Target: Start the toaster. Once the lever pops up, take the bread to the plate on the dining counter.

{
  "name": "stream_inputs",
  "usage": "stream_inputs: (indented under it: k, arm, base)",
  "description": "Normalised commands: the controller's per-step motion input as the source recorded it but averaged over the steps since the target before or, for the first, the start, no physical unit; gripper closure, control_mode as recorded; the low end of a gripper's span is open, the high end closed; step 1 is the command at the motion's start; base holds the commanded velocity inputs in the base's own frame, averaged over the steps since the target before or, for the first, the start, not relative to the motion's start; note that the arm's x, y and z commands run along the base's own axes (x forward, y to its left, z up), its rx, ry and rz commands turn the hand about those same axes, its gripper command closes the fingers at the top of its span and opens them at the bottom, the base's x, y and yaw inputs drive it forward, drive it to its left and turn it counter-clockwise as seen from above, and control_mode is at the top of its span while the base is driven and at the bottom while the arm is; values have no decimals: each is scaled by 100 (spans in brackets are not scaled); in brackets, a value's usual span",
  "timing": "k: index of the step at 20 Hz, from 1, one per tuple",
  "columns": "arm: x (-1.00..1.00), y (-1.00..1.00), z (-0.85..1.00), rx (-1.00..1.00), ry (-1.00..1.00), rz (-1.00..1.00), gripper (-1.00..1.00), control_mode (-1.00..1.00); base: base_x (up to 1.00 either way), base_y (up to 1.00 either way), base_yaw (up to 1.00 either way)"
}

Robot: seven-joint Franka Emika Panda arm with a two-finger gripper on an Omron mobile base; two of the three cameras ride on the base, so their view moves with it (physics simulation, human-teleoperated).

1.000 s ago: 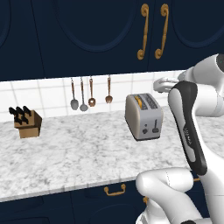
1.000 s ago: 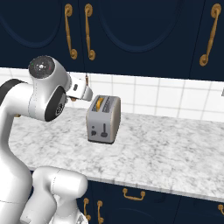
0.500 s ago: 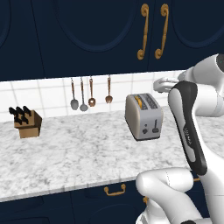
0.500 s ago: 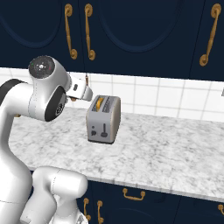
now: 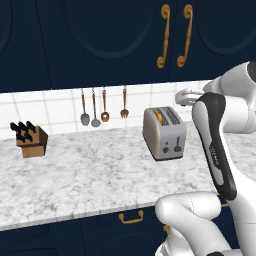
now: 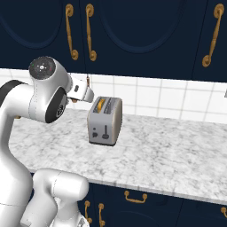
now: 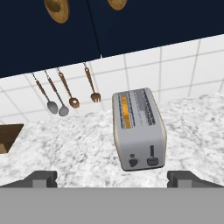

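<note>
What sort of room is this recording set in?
A rendered home kitchen, by the look of it: a marbled counter under dark navy cabinets, a silver toaster holding bread, utensils hanging on a white tiled backsplash, and a knife block.

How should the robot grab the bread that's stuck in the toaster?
Probably from straight above, pinching the top edge of the bread across its flat faces. It stands upright in one slot of the toaster, so the slot walls hide its sides.

Even, flat rendered light, bright on the marble counter (image 5: 90, 175) and tiles; upper frame stays dark navy. Shadows are faint, everything sharp, no glare.
</note>
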Motion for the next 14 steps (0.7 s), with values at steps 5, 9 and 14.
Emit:
stream_inputs:
  k: [5,9,14]
  arm:
    - [0,0,0,0,0,0,-100,-100]
    - [0,0,0,0,0,0,-100,-100]
    - [0,0,0,0,0,0,-100,-100]
  base:
    - [0,0,0]
    - [0,0,0]
    - [0,0,0]
